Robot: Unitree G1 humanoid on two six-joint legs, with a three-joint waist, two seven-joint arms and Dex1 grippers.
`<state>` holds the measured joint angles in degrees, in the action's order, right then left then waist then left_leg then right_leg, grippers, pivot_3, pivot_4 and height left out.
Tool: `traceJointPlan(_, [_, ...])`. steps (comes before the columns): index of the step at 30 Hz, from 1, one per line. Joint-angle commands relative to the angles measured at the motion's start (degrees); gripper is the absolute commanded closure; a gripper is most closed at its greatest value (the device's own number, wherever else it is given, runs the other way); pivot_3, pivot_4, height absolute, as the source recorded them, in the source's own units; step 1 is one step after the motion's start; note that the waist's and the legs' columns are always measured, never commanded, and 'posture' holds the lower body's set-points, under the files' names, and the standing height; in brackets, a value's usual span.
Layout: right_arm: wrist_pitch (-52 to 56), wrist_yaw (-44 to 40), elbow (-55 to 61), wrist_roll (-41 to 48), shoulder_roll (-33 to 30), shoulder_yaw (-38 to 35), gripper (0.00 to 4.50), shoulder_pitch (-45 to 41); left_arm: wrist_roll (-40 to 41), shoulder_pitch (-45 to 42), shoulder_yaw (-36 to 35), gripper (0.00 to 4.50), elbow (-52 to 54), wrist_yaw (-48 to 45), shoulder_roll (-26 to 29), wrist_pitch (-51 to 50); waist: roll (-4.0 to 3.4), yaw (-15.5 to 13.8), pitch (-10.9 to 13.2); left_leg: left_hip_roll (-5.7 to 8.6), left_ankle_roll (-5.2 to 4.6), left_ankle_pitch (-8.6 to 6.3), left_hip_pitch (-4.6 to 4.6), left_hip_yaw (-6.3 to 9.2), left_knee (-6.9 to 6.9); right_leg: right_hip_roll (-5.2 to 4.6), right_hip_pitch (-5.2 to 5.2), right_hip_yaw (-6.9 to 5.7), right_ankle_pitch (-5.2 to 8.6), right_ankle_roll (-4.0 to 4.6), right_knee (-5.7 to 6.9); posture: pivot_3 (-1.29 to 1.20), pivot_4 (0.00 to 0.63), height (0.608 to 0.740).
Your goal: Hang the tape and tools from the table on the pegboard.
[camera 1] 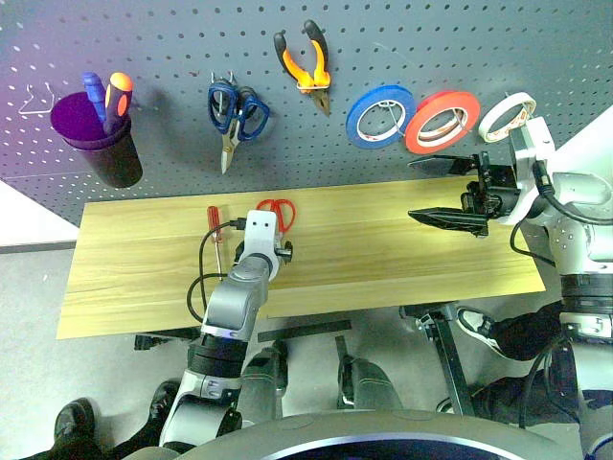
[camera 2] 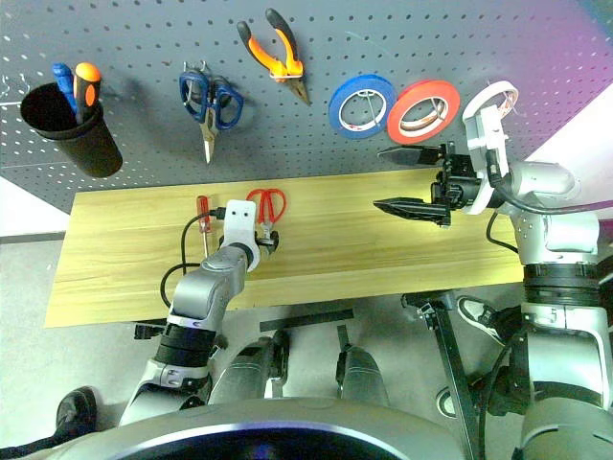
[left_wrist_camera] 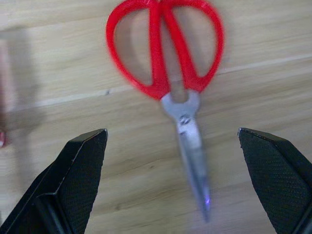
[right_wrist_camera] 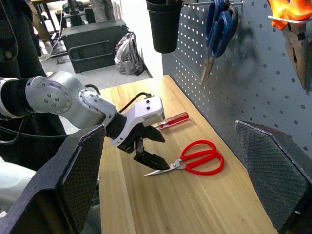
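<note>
Red-handled scissors (left_wrist_camera: 165,53) lie on the table (camera 1: 383,259), blades toward the front edge. My left gripper (left_wrist_camera: 171,131) hovers open just above the blades, a finger on either side. A slim red-handled screwdriver (camera 1: 214,228) lies left of the scissors. On the pegboard (camera 1: 172,38) hang the orange-and-black pliers (camera 1: 308,62) and, far right, the white tape (camera 1: 508,115), partly behind my right wrist. My right gripper (camera 1: 414,189) is raised over the table's right part, pointing left, open and empty.
Also on the pegboard are a black cup (camera 1: 101,139) holding blue and orange handles, blue-handled scissors (camera 1: 235,110), a blue roll (camera 1: 380,115) and a red-orange roll (camera 1: 442,122). A bare wire hook (camera 1: 36,101) sits at the far left.
</note>
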<state>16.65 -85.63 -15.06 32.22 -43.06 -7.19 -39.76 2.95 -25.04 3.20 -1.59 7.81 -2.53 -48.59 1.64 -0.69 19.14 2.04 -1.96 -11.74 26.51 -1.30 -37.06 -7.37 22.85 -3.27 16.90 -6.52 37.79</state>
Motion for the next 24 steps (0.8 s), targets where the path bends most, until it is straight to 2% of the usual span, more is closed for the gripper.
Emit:
traceJointPlan(1, [-0.69,0.50,1.06,0.07,-0.55,-1.06,0.03,-0.67,-0.37,-0.21,-1.04,0.00,-0.54,0.78,-1.29,1.24,-0.01,0.02,0.01,0.00,-0.01,-0.01,0.00,0.00,0.00,-0.01,-0.02,0.00,0.00,-0.01,-0.04,-0.08,0.354,0.740])
traceJointPlan(15, [0.09,0.62,1.43,0.18,-1.09,-1.35,0.03,-1.38,0.17,-10.03,-5.32,0.00,-18.85,1.74,-3.11,9.05,-0.11,0.14,0.30,0.08,-0.27,-0.21,0.08,-0.18,0.02,-0.13,-0.15,-0.03,-0.17,-0.31,-0.63,-0.11,0.366,0.740])
traceJointPlan(24, [-0.16,1.58,1.67,-0.19,-1.13,-1.41,0.03,-1.35,-0.64,-10.30,-5.69,0.00,-19.62,5.20,-5.87,6.77,-0.13,0.15,0.34,0.15,-0.25,-0.30,0.08,-0.38,0.03,-0.31,-0.15,-0.07,-0.25,-0.45,-0.78,-0.12,0.365,0.740])
